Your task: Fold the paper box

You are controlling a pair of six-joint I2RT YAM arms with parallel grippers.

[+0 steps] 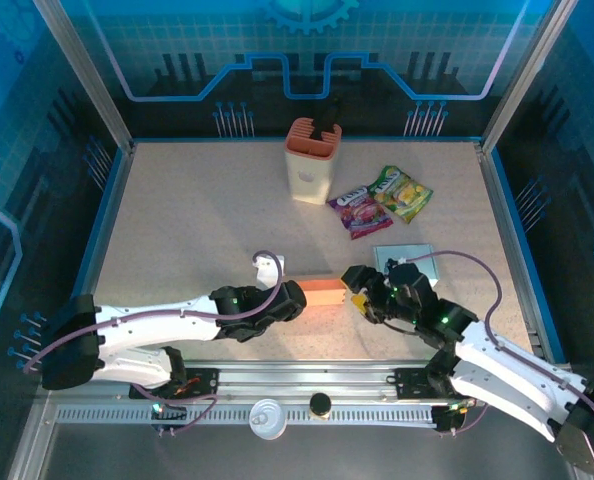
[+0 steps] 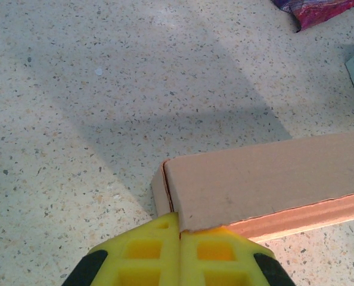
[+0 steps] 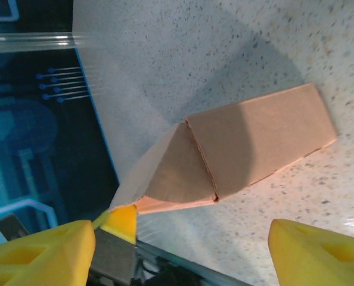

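Paper box (image 1: 322, 291): light, thin card, likely creases easily (end flap loose). Left gripper (image 2: 178, 235) pinched on its corner edge; right gripper (image 1: 360, 300) spread apart. Take flaps gently.

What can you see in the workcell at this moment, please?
box: one, orange-brown, table's near middle, between the tools
holder: one, peach, far middle
purple pack: one, purple, right of holder
green pack: one, green-yellow, beside purple pack
card: one, pale teal, right side
lid: one, white, near rail
cap: one, black, near rail
table: one, speckled beige
left tool: one, yellow, shut on box's left end
right tool: one, yellow, open at box's right end
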